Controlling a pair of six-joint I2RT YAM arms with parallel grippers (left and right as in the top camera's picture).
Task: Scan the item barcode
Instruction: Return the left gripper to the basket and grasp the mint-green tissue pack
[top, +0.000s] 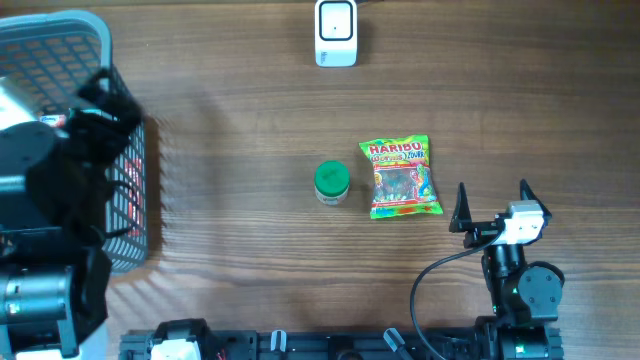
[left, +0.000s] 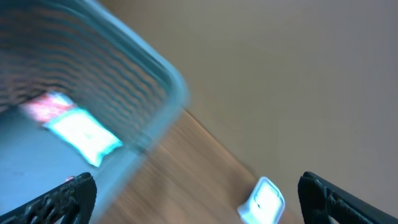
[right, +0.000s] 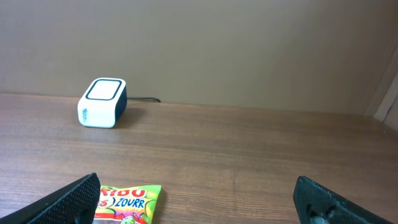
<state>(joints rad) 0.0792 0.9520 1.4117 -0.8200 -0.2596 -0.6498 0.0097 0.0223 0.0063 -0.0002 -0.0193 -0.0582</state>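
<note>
Haribo gummy bag (top: 401, 177) — lies flat, centre-right of the overhead frame, nothing gripping it; green-lidded jar (top: 331, 183) just beside it on the left. Barcode scanner (top: 336, 33): top centre, well apart. Right end effector (top: 493, 190): wide open, empty, near the bag's lower right. Left end effector (left: 198, 199): wide open, empty, over the mesh basket (top: 60, 30), far left. Progress: nothing lifted or scanned — every step remains. Surface (top: 230, 120): brown wood grain; plain beige wall behind.

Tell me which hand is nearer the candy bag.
Right. The right hand sits open just beside the candy bag, at its lower right in the overhead view. The left hand is far off, over the basket.
</note>
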